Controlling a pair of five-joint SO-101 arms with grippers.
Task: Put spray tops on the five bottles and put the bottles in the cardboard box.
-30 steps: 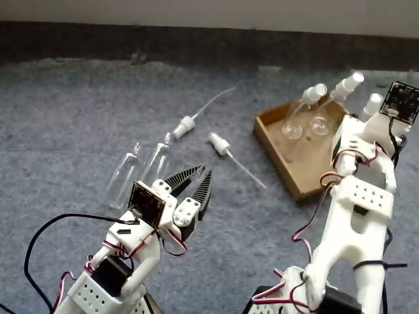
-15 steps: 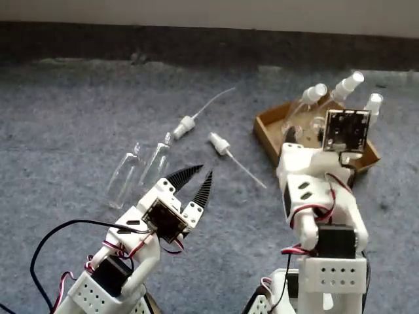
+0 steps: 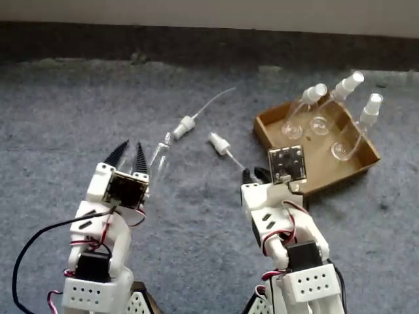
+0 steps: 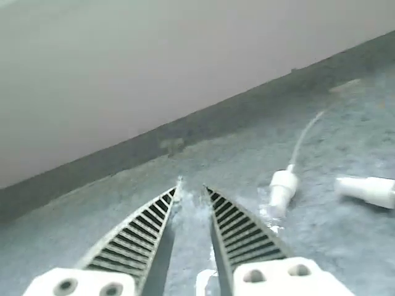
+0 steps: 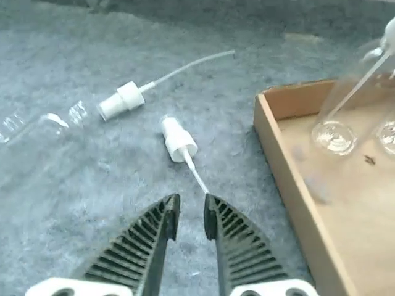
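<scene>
White plastic spray top: hovering near it with right jaws narrowly parted, empty, probably needing lowering to pinch.

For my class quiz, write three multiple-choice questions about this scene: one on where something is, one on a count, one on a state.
1. Where do the two loose spray tops lie?
A) in the cardboard box
B) on the grey carpet
C) in a gripper

2. How many bottles are in the box?
A) one
B) five
C) three

3. The right gripper has its jaws:
A) apart, holding nothing
B) shut on a bottle
C) shut on a spray top

Answers:
1 B: both lie on the carpet beside the box.
2 C: three capped bottles lean in it.
3 A: the right wrist view shows a gap between the jaws.
</scene>
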